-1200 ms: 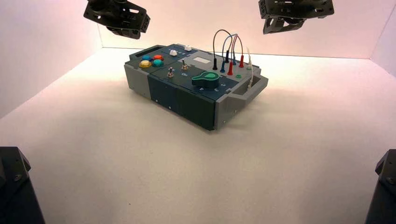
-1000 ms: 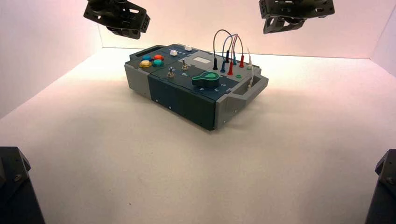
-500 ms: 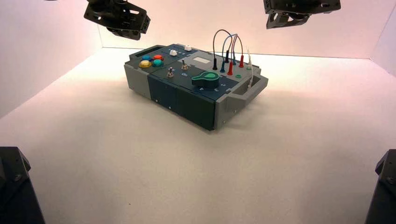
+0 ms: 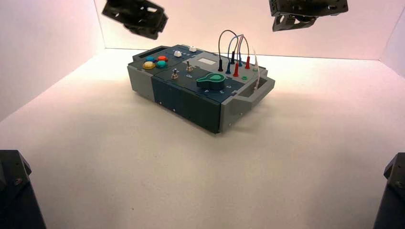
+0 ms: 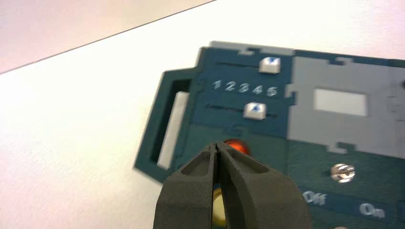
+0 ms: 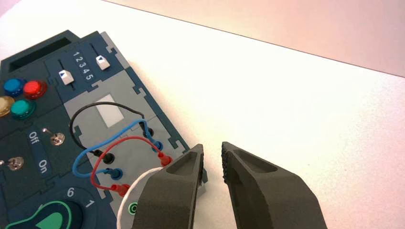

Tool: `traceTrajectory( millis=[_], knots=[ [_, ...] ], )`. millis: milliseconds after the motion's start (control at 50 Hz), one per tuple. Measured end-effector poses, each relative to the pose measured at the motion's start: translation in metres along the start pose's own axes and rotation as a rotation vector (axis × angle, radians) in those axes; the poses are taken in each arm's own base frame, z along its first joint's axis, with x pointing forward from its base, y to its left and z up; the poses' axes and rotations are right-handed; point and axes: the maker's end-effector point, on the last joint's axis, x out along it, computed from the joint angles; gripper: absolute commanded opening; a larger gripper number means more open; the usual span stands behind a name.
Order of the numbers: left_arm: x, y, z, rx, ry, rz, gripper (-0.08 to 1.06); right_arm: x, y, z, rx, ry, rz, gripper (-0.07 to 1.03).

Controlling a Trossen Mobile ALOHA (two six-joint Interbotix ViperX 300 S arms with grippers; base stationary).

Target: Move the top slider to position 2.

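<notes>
The top slider [image 5: 270, 65] is a small white knob on the box's far row, by the printed 5; it also shows in the high view [image 4: 192, 48] and the right wrist view [image 6: 102, 62]. The second white knob [image 5: 254, 110] sits in the nearer slot, about under the 4. My left gripper [image 5: 217, 144] is shut and empty, in the air above the red button [image 5: 237, 146], short of the sliders; in the high view it [image 4: 149, 26] hangs over the box's far left corner. My right gripper [image 6: 212, 155] is open, high over the box's far right edge.
The box [image 4: 167, 90] stands turned on the white table. It bears coloured buttons [image 4: 155, 62], two silver toggles [image 4: 189, 67], a green dial [image 4: 211, 82] and looped wires [image 4: 232, 47]. White walls close in behind and at both sides.
My left gripper has moved right, toward the box's far left corner. My right gripper rose a little earlier and has since held still.
</notes>
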Motion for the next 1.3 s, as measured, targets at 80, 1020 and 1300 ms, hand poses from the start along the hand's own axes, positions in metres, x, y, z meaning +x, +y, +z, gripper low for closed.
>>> traceTrajectory(
  millis=[80,1020,1300],
  knots=[
    [0.004,-0.003,0.007,0.004,0.008,-0.012,-0.03,0.0,0.0,0.0,0.0,0.0,0.0,0.23],
    [0.065,-0.057,0.048,0.087,0.02,-0.111,-0.03,0.0,-0.001,0.0,0.002,0.0,-0.001,0.23],
    [0.076,-0.057,0.056,0.086,0.017,-0.112,-0.03,0.0,-0.001,-0.001,0.002,0.001,-0.002,0.23]
  ],
)
